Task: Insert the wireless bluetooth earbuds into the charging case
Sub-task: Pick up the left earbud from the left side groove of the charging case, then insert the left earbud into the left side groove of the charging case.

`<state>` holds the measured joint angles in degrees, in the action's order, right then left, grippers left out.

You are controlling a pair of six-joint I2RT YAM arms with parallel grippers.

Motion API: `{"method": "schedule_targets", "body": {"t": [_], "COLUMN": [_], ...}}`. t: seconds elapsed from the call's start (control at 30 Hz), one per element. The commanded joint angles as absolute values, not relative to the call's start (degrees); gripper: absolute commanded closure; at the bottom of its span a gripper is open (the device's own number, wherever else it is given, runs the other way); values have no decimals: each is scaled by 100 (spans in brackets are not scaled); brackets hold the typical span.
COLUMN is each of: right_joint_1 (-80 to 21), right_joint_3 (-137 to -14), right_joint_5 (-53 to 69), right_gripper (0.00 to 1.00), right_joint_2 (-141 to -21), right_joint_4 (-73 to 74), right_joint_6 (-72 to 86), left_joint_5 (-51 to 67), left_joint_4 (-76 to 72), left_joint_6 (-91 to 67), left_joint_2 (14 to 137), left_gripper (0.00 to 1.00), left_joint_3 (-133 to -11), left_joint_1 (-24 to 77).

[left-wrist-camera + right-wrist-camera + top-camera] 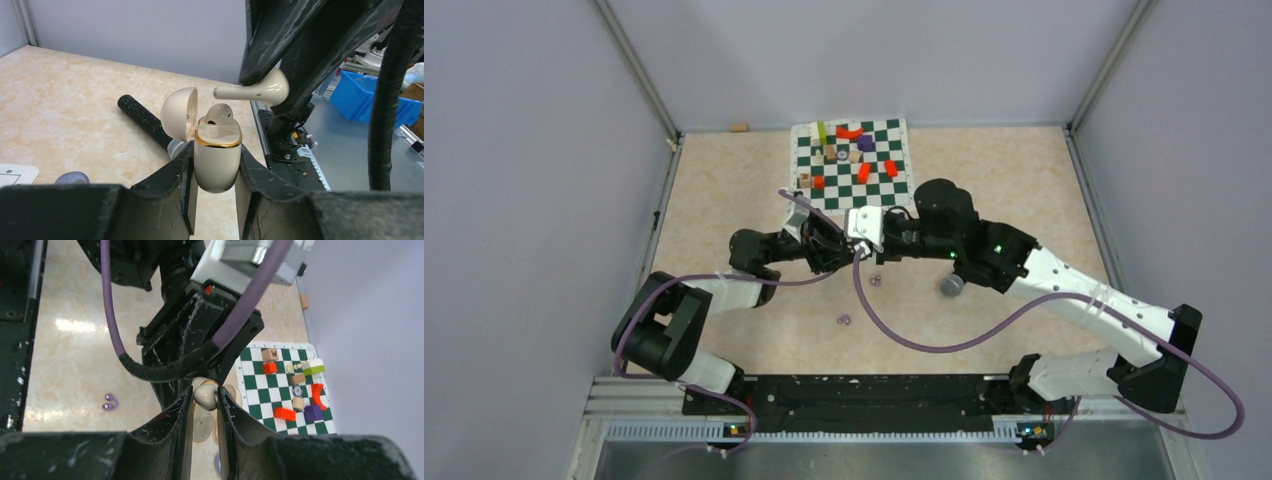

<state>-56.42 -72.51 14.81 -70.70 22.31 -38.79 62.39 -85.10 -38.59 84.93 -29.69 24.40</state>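
Note:
The charging case [217, 160] is cream with a gold rim, its lid [179, 112] hinged open to the left. My left gripper [216, 170] is shut on the case and holds it upright above the table. One cream earbud [220, 114] sits in the case. My right gripper [205, 397] is shut on the second cream earbud [206, 394], which hangs stem-sideways just above and right of the case opening [265, 90]. The two grippers meet at the table's middle in the top view, left [829, 250] and right [864, 250].
A black microphone [145, 122] lies on the table behind the case. Small purple curved pieces [843, 320] [875, 280] lie near the grippers. A green chessboard mat [874, 185] with coloured blocks lies at the back. Purple cables loop around both arms.

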Motion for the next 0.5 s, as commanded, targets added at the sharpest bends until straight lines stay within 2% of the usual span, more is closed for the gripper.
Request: {"method": "schedule_targets", "body": {"t": [0.0, 0.2, 0.47], "right_joint_1": [-5370, -4450, -3451], "right_joint_3": [-7831, -7754, -7393], "right_joint_5": [2132, 3692, 5123], "right_gripper": [82, 83, 84], "right_joint_2": [-7075, -7043, -7272], "right_joint_4": [2061, 1197, -320], "right_joint_6": [-2997, -1103, 1032], "left_joint_5": [6362, 6282, 6195], "left_joint_4": [-8773, -9061, -9204], "left_joint_6": [-3588, -3438, -3063], "left_joint_2": [8360, 8225, 8210], "left_gripper": [100, 100, 100], "left_joint_3": [-3072, -2994, -3274], "left_joint_1": [2460, 2452, 2447]}}
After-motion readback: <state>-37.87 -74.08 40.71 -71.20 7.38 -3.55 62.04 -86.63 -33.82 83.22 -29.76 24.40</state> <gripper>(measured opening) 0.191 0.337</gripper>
